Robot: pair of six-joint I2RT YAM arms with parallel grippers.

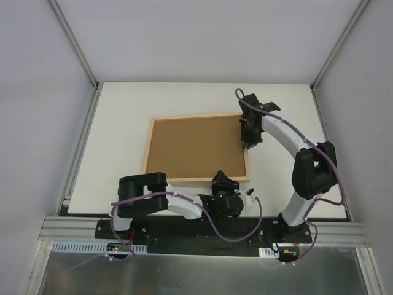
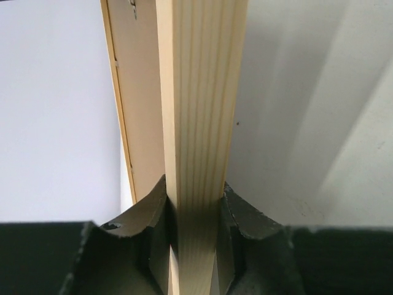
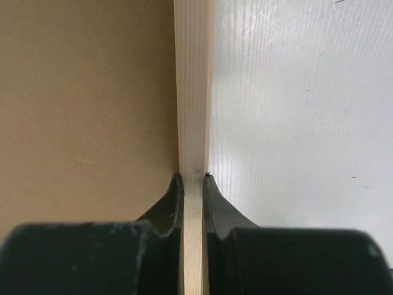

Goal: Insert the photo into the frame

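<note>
A white table (image 1: 123,117) had the light wooden frame (image 1: 184,179) at its centre with its right side lifted, brown backing board (image 1: 193,147) facing up. The right gripper (image 3: 192,179) pinched the frame's three o'clock rail; the left gripper (image 2: 195,193) clamped its six o'clock rail.
</note>
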